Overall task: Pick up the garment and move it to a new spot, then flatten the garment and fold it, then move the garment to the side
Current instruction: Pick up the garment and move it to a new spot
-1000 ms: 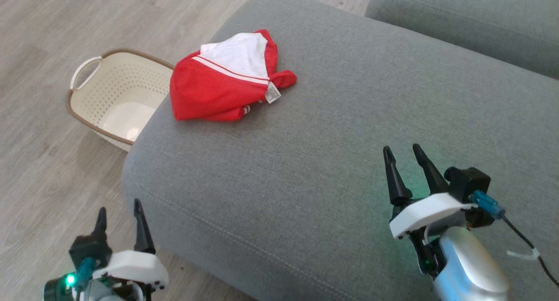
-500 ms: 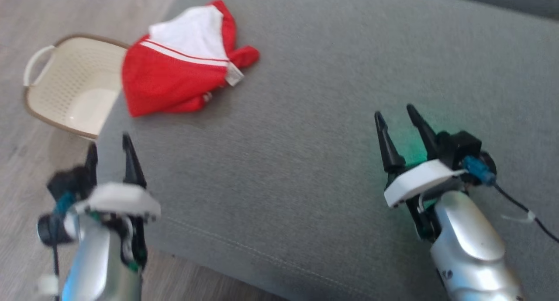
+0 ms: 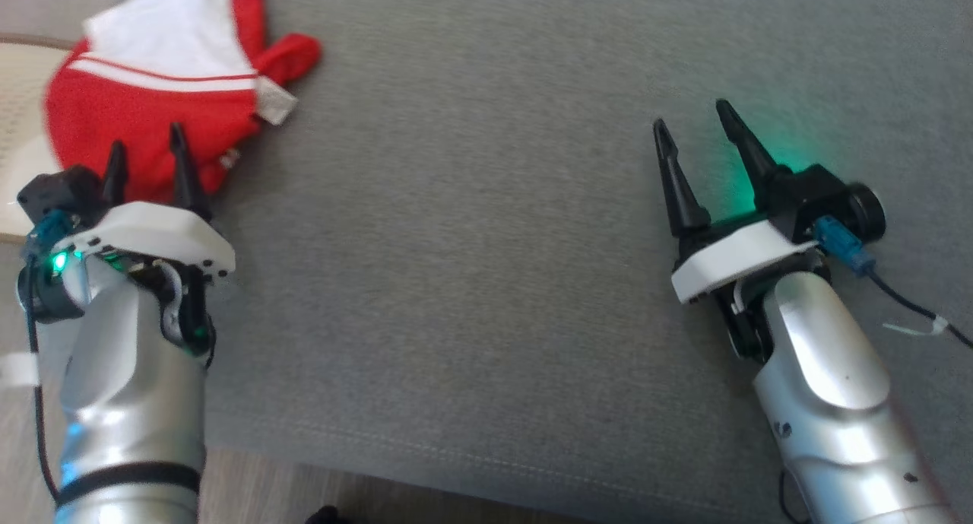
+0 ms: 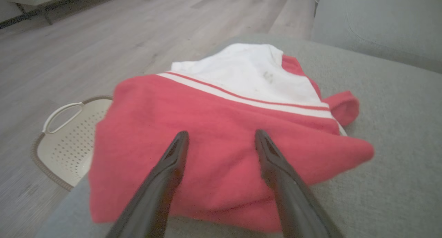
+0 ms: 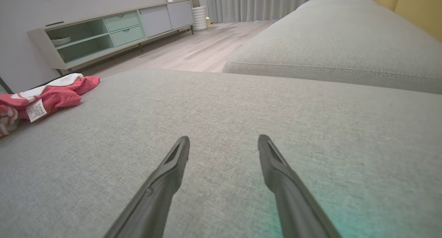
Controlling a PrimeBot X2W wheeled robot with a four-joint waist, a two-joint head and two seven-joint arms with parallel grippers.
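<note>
I found the red-and-white garment (image 3: 137, 113) bunched near the sofa cushion's (image 3: 471, 204) left edge. The left gripper (image 3: 147, 136) hovered over its near side, jaws spread. The right gripper (image 3: 691, 113), jaws also spread, was well apart.

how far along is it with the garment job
Done: nothing yet. The garment lies bunched near the cushion corner, by the basket. In hand: the left end effector is open at its red part, not closed on it; the right end effector is open over bare cushion. Left: pick up, move, flatten, fold, set aside.
</note>
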